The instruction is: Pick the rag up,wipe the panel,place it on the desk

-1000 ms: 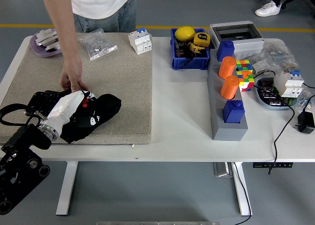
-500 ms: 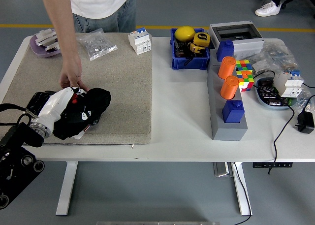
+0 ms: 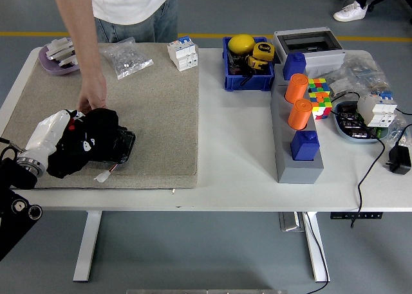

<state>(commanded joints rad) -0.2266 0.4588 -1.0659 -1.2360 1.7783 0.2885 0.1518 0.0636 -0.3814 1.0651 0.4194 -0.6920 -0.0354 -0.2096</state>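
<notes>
Step in hand: wiping, by my judgement; the black rag was bunched over a dark flat panel on the beige mat, near the mat's front left corner.
Left hand: the left hand, white-shelled, lay pressed into the left side of the rag; its fingers were buried in the cloth, so whether they were curled on it or flat could not be told.
Right hand: not in view.
Rag relative to hand: touching, directly under and to the right of the hand, covering most of the panel; only the panel's right edge showed beyond the cloth.
Person: a person's hand at the table's far side rested at the rag's far edge, apparently steadying the panel, though the contact itself was hidden.
Doing it well: press flat and evenly, sweep along the panel's length, and keep the cloth between palm and surface so the shell never scrapes it; a lighter push would probably spare the panel from sliding on the mat.
Risk: a small white connector lay just in front of the rag and could snag in a fold.
Left to do: the rag was not yet set down on the bare white desk.
</notes>
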